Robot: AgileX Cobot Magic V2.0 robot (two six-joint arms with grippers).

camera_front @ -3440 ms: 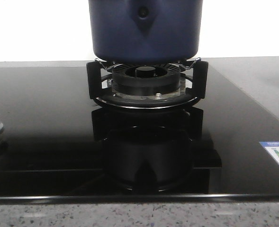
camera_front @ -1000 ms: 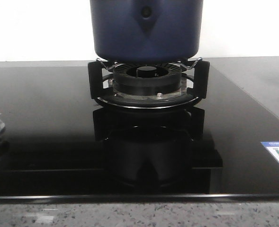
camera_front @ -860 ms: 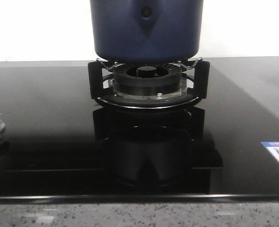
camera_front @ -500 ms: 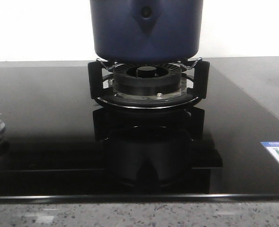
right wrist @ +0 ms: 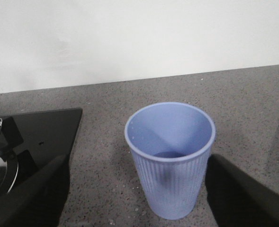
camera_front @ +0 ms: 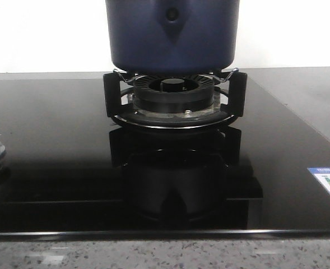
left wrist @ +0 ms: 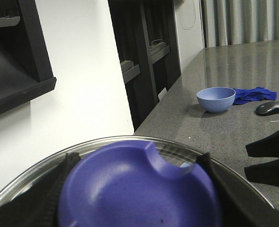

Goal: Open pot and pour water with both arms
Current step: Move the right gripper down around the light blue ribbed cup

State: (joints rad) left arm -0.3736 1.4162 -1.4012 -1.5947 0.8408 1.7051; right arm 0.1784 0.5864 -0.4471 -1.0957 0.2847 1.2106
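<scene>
Navy pot (camera_front: 173, 35); ribbed pale-blue cup (right wrist: 170, 159)

The wall behind the pot (camera_front: 173, 36) was blown out white, and the glossy black cooktop (camera_front: 52, 140) mirrored the burner sharply. Between my left jaws the purple lid knob (left wrist: 139, 189) blurred; my right fingers (right wrist: 30, 198) were dark smears.

Your left gripper (left wrist: 134, 189) is showing two matte black fingers (left wrist: 28, 198), broad, blurred and soft-edged. Your right gripper (right wrist: 137, 194) is showing the same black fingers (right wrist: 32, 194), plain and unmarked. You are seeing a thin cable on the wall and a small screw on the burner.
</scene>
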